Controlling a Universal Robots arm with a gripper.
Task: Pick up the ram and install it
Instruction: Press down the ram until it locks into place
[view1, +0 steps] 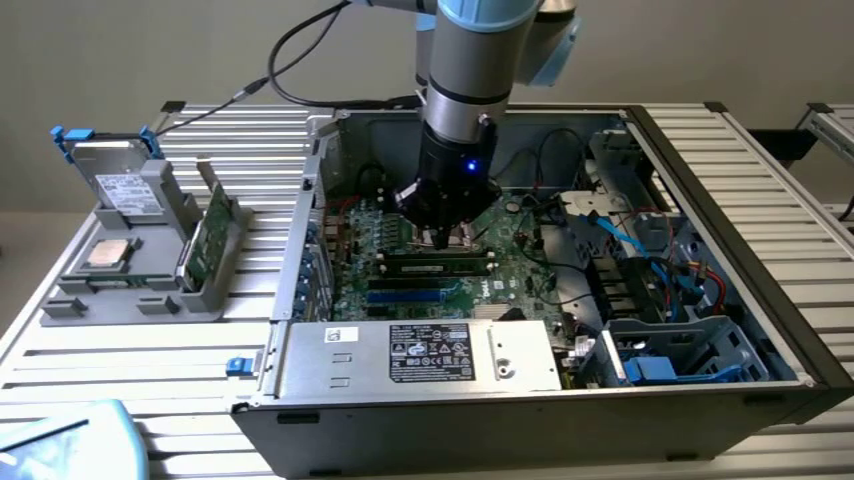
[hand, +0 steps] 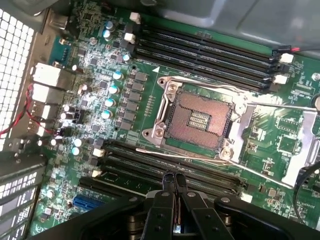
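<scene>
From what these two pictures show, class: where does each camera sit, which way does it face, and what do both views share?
Exterior view: off the arm, above the table, looking down into the open computer case; the arm and gripper show, over the ram standing in a slot on the motherboard.
Wrist view: on the wrist, looking down along the fingers at the empty CPU socket and slots.
Shared: gripper, motherboard.

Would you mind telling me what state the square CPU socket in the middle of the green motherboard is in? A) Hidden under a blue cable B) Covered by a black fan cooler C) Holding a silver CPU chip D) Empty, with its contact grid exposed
D: in the wrist view, the square CPU socket on the green motherboard shows its bare contact grid inside the silver metal frame.
</scene>
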